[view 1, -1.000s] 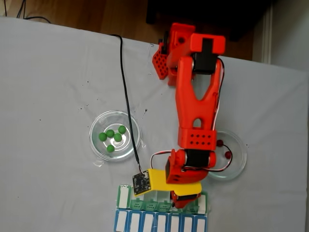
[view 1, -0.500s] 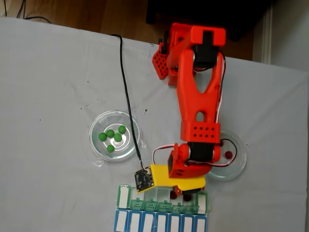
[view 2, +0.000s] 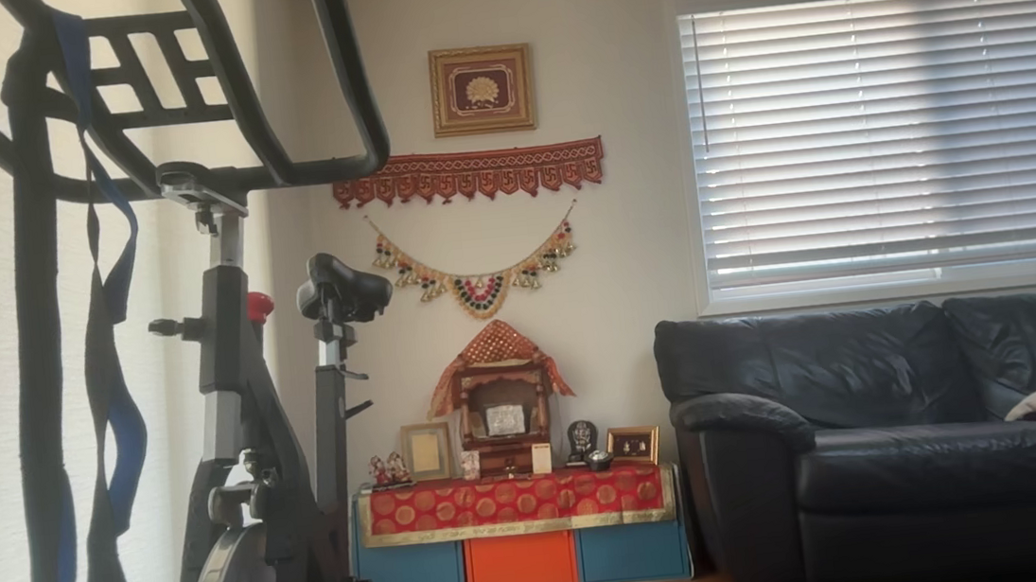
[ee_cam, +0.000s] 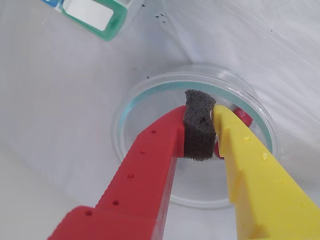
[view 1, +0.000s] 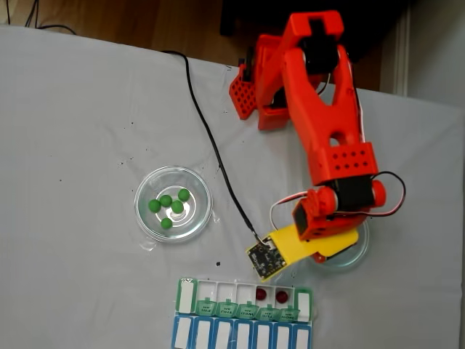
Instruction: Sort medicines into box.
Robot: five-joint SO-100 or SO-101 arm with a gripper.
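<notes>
In the fixed view my gripper (view 1: pixel 347 246) hangs over the right glass dish (view 1: pixel 357 259) and covers most of it. The wrist view shows the red finger (ee_cam: pixel 160 145) and the yellow finger (ee_cam: pixel 240 150) pressed together on the dark foam pad (ee_cam: pixel 199 130), just above that dish (ee_cam: pixel 150 95). Two dark red medicines peek out behind the yellow finger. Two red medicines (view 1: pixel 260 294) lie in green-row compartments of the box (view 1: pixel 232 333), whose corner (ee_cam: pixel 95 15) shows at the top left of the wrist view. Several green medicines (view 1: pixel 166 201) sit in the left dish (view 1: pixel 145 222).
A black cable (view 1: pixel 207 138) runs from the table's far edge to the wrist camera board (view 1: pixel 264 259). The arm's red base (view 1: pixel 254 87) stands at the back. White cloth covers the table (view 1: pixel 73 145).
The arm has swung from above the box to the right, over the right dish. Two red medicines that the gripper covered now lie uncovered in the box.
</notes>
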